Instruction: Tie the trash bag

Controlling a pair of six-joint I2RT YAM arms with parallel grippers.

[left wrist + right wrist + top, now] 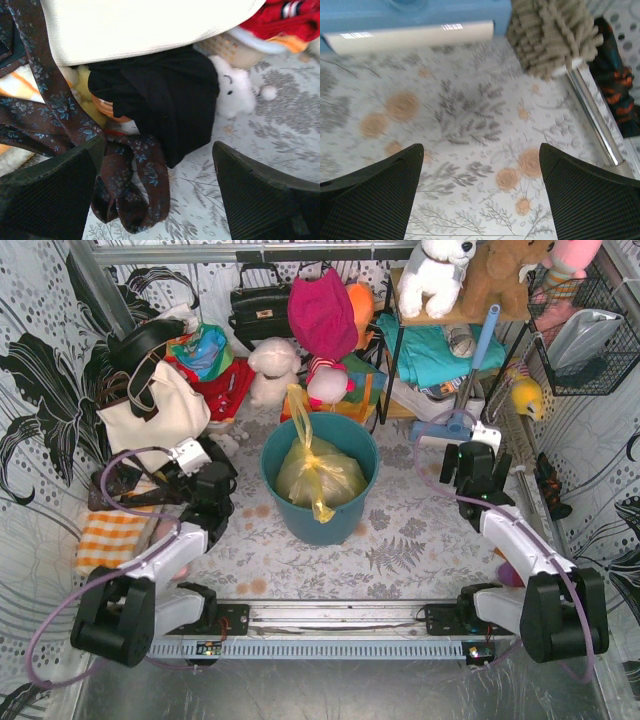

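The trash bag (318, 472) is thin yellow plastic and sits inside the teal bin (322, 520) at the middle of the floor. One twisted end stands up at the back left and another hangs over the bin's front. My left gripper (205, 478) is to the left of the bin, apart from it. In its wrist view it is open (157, 145) over a black cloth and a brown flowered strap. To the right of the bin my right gripper (468, 458) is open (481, 147) above bare floral floor. Neither wrist view shows the bag.
A cream tote bag (150, 420) (150, 25), a black cloth (165, 100), a brown flowered strap (135, 190) and a white plush toy (235, 92) lie by the left gripper. A blue sponge mop, grey mop head (552, 35) and metal pole (592, 110) lie ahead of the right gripper.
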